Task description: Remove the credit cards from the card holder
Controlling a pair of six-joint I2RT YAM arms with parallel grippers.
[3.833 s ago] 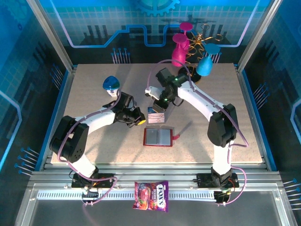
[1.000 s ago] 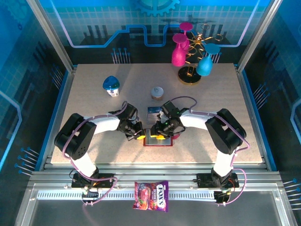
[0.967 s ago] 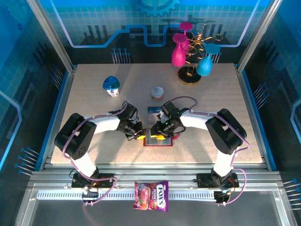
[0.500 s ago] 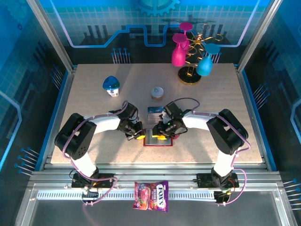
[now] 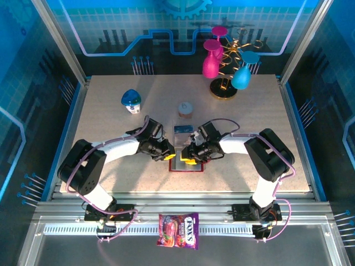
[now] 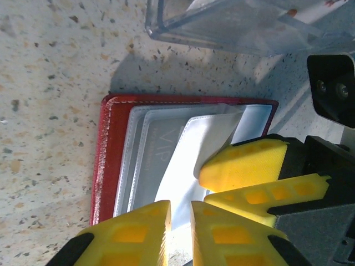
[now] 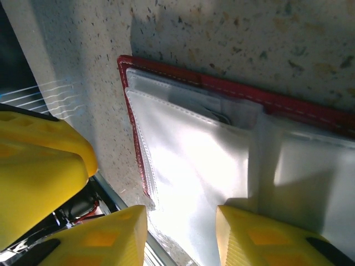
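Note:
The red card holder [image 5: 188, 168] lies open on the table, its grey see-through pockets up [image 6: 105, 160] [image 7: 233, 88]. A pale card with lettering shows through one pocket [image 6: 158, 160]. My left gripper [image 5: 168, 155] [image 6: 180, 208] hovers at the holder's left edge with a narrow gap between its jaws and nothing in it. My right gripper [image 5: 187, 160] [image 7: 181, 213] stands open over the pockets; its fingers [image 6: 244, 169] press on a lifted pocket leaf. Behind the holder a blue-and-white credit card [image 5: 182, 129] lies in a clear box.
The clear ridged box [image 6: 222, 25] stands just behind the holder. Farther back are a small round jar [image 5: 186, 109], a blue-capped jar [image 5: 131, 101] and pink and teal glasses on a stand [image 5: 224, 66]. A candy packet [image 5: 178, 230] lies on the front rail.
My left jaws have parted a little after being shut. The right gripper has shifted slightly over the holder and its jaws have opened wider. The holder has stayed in place.

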